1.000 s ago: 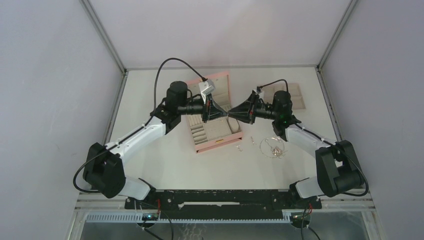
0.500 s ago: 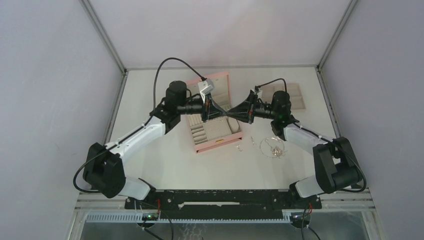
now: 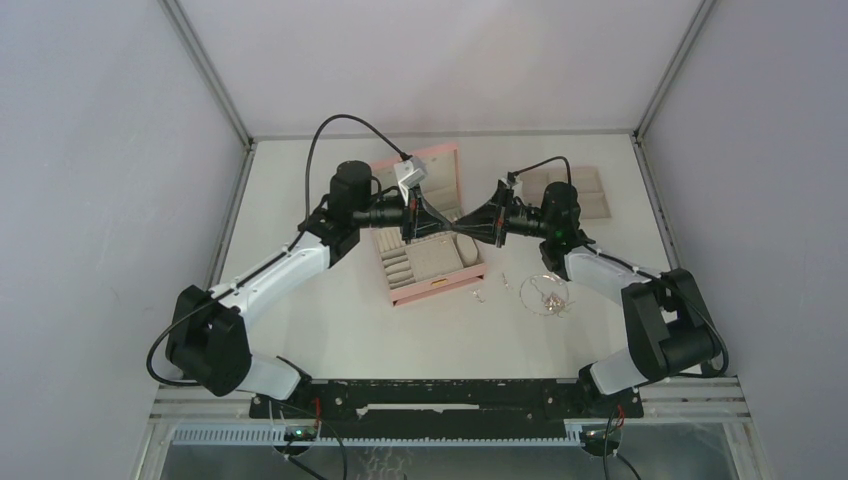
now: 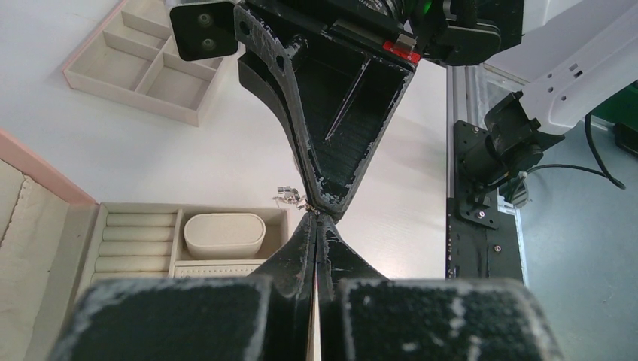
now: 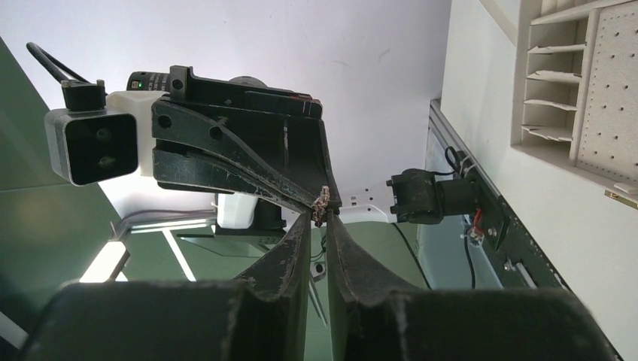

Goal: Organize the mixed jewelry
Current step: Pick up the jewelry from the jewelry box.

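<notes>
My left gripper (image 3: 449, 231) and right gripper (image 3: 463, 232) meet tip to tip in the air above the open pink box (image 3: 437, 284). A tiny silver earring piece (image 4: 291, 195) sits where the tips meet. The left jaws (image 4: 316, 218) are pressed shut at it. In the right wrist view the right gripper (image 5: 320, 216) is closed to a narrow gap with the piece (image 5: 323, 198) pinched at the tips. The thin looped chain necklace (image 3: 545, 293) lies on the table at the right, with small silver bits (image 3: 478, 295) beside it.
The pink box's lid (image 3: 440, 168) lies open toward the back, and its beige lining holds ring rolls and an oval pad (image 4: 223, 235). A flat beige compartment tray (image 3: 592, 196) sits at the back right. Grey walls close in the table.
The right arm has shifted a little to the left and its elbow has drawn in. The two gripper tips stay together above the box.
</notes>
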Robot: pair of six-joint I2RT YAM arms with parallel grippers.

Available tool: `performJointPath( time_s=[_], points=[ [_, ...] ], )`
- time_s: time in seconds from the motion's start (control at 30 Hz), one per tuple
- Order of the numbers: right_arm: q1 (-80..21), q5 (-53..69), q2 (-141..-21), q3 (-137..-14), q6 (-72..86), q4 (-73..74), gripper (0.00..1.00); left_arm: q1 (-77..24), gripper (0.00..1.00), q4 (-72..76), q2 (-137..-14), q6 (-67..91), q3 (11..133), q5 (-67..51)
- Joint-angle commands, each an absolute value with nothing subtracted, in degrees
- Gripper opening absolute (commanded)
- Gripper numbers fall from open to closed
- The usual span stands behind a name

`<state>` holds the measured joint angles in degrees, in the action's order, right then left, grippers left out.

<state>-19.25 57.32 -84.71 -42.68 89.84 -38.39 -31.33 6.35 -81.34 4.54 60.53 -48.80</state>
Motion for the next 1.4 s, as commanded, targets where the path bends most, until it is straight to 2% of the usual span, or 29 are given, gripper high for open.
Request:
performJointPath(
  time_s=[0.0, 0.27, 0.47, 0.53, 0.73, 0.8, 1.13, 1.37],
  points=[
    [-20.24, 58.25, -85.07, -43.71, 91.0, -42.46, 0.19, -31.38, 0.0, 9.23, -80.96, 4.75, 61.44, -50.99],
    [-20.64, 58.53, -85.55, -45.6, 88.76, -39.42, 0.01, -31.44, 0.0, 9.14, -80.95, 4.57, 61.51, -51.26],
    [-20.55, 58.43, -85.36, -45.62, 87.99, -38.72, 0.0, -31.43, 0.0, 8.82, -81.16, 4.48, 61.82, -51.01],
    [-20.44, 58.2, -85.1, -45.62, 87.17, -37.57, 0.0, -31.42, 0.05, 8.38, -81.31, 4.4, 62.11, -50.85],
    [-19.52, 57.76, -84.12, -45.62, 85.03, -34.3, 0.0, -31.27, 0.32, 7.52, -80.99, 3.96, 62.1, -49.7],
    [-19.28, 57.75, -84.03, -45.62, 84.76, -33.91, 0.0, -31.15, 0.37, 7.39, -80.74, 3.87, 61.9, -49.34],
    [-18.9, 57.35, -84.08, -45.62, 82.4, -30.92, 0.0, -30.41, 0.5, 6.56, -79.49, 4.3, 61.73, -49.29],
    [-18.69, 56.73, -84.41, -45.62, 81.61, -30.01, 0.0, -30.31, 0.54, 5.4, -77.52, 3.99, 60.95, -48.53]
  ],
)
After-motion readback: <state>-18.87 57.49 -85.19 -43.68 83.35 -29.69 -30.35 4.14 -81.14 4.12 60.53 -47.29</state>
